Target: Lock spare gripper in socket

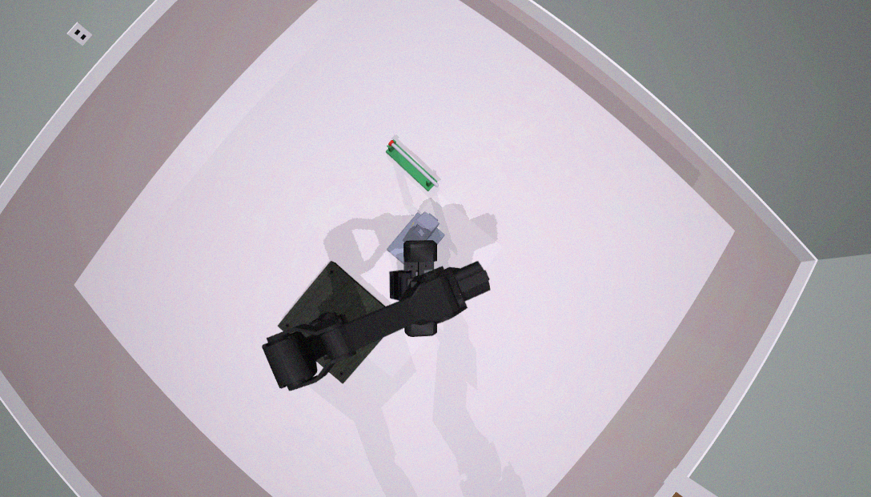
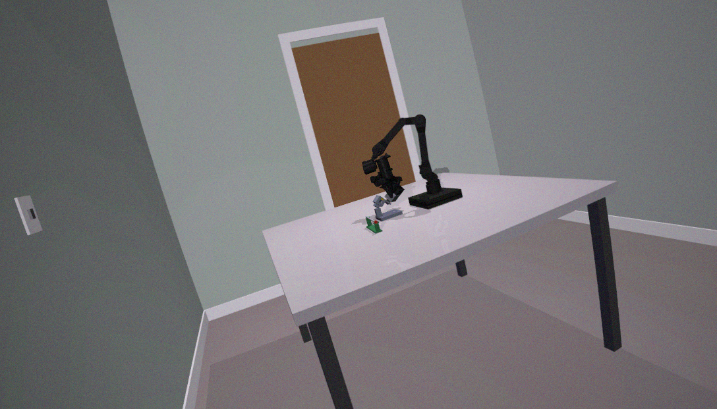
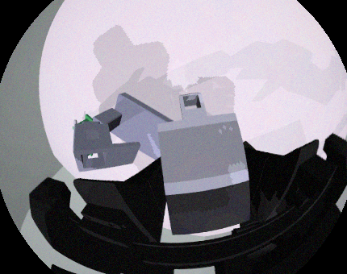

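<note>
My gripper (image 2: 394, 195) (image 3: 197, 153) is shut on the spare gripper (image 3: 202, 147), a grey block with a dark lower band. Its spigot (image 3: 184, 109), with a square hole, sticks out past my fingertips, pointing up the wrist view. The blue-grey mount (image 1: 399, 242) (image 2: 389, 215) (image 3: 138, 118) stands on the table. Its tilted socket (image 1: 426, 220) (image 2: 377, 201) (image 3: 92, 134) is left of the held block in the wrist view, apart from the spigot; no pin shows through it. The lock pin (image 1: 414, 162) (image 2: 375, 222) lies along the green rack, its red head (image 1: 391, 142) at one end.
The green rack (image 1: 406, 166) (image 2: 374, 228) stands beyond the mount from the arm. A bit of green shows behind the socket in the wrist view. The arm's dark base plate (image 1: 327, 286) (image 2: 452, 196) is on the white table (image 1: 546, 177) (image 2: 476, 214).
</note>
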Robot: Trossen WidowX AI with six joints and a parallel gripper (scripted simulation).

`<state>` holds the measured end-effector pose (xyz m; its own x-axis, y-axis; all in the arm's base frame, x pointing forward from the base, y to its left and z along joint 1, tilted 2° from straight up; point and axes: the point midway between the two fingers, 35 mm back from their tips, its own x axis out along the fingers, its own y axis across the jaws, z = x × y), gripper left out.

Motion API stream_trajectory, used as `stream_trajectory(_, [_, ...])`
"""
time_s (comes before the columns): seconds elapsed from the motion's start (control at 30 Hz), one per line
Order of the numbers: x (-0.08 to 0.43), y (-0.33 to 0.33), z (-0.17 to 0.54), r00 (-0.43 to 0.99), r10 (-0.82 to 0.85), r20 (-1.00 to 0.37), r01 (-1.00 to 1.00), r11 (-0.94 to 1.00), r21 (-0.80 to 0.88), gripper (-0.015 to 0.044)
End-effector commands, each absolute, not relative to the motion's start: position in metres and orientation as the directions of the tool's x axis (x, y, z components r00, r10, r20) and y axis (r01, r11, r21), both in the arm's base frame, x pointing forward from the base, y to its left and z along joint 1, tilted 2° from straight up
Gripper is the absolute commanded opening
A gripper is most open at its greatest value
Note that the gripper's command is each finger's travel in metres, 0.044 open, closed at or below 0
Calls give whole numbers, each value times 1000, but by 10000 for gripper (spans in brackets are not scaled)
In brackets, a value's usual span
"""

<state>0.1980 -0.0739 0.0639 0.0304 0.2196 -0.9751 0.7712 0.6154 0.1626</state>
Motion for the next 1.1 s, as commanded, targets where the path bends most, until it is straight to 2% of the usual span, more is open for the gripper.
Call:
stream_trajectory(0.0, [194, -66, 65, 31, 299, -954, 764, 609, 216, 0])
stream_trajectory(0.53, [186, -36, 79, 85, 603, -793, 751, 484, 449, 0])
stream_trajectory(1.07, [193, -21, 106, 243, 791, -562, 723, 238, 649, 0])
